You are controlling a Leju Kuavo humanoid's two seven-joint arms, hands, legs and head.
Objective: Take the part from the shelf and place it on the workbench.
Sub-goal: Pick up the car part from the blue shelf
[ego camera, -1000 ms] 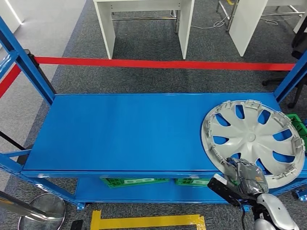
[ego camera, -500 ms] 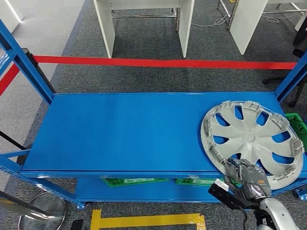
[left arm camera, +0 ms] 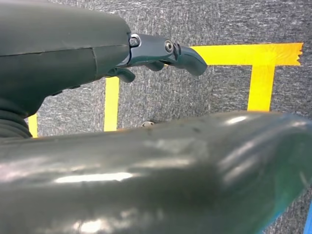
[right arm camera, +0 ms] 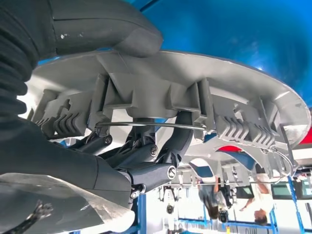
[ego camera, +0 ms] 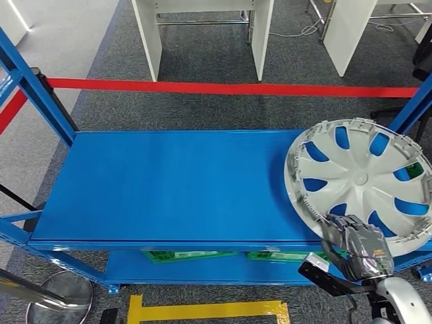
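Head view: my right hand [ego camera: 356, 246] grips the hubcap [ego camera: 362, 181] at its 7 o'clock rim, fingers above and thumb beneath, tilting it off the shelf [ego camera: 168, 185] for lifting. My left hand [left arm camera: 162, 48] hangs holding nothing.

right hand [ego camera: 360, 246] clamped, thumb beneath, fingers curled above

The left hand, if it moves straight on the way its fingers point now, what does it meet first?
Probably nothing but floor: the left hand hangs over grey carpet, its fingers aimed toward the yellow tape marking. Depth is unclear.
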